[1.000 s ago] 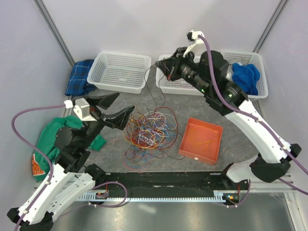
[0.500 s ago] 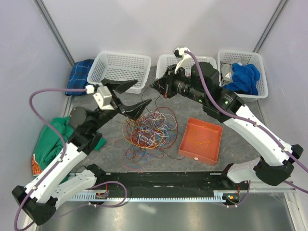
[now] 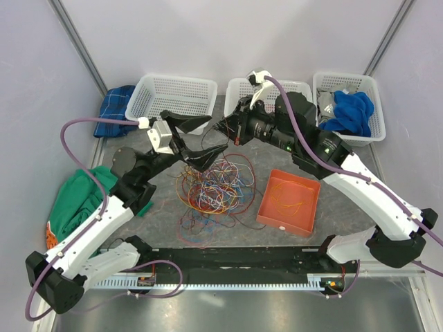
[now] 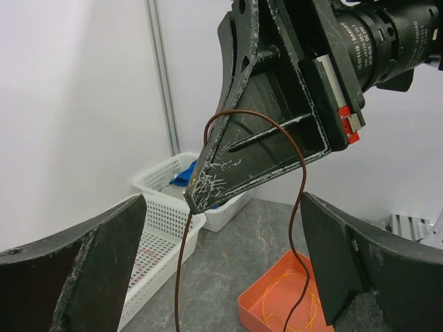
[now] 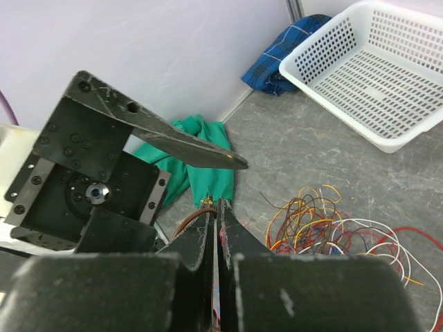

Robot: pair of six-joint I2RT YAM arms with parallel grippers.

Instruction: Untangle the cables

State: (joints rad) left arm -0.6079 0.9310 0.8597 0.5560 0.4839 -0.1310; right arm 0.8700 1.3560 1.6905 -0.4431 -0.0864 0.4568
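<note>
**Top view.** The cables (image 3: 211, 181) lie in one loose, many-coloured heap at the middle of the tabletop (image 3: 163, 221). An orange tray (image 3: 264, 209) just to their right holds a few thin orange strands. The left arm reaches in from its base, with the left gripper (image 3: 199, 137) raised over the far edge of the heap. It is spread wide and holds nothing. The right arm folds back across the scene, and the right gripper (image 3: 223, 128) points at the left one, tip close to its gap.

**Left wrist view.** The right gripper's jaws are pressed together on a dark brown cable (image 4: 303, 166). The cable arches over the gripper and hangs down in two strands, both running out of frame below. Both strands pass between the left gripper's open fingers without touching them.

**Right wrist view.** The closed tip shows a short brown curve pinched in it. The heap lies below and to the right, well clear of a white basket (image 5: 374, 90).

**Handling, as a judgement.**
- The wire looks light, limp and smooth-skinned.
- It should bend freely but snag on its neighbours.
- A sharp pull would probably drag the whole heap.
- The best hold for the left gripper seems to be a hanging strand, just below the pinch.
</note>
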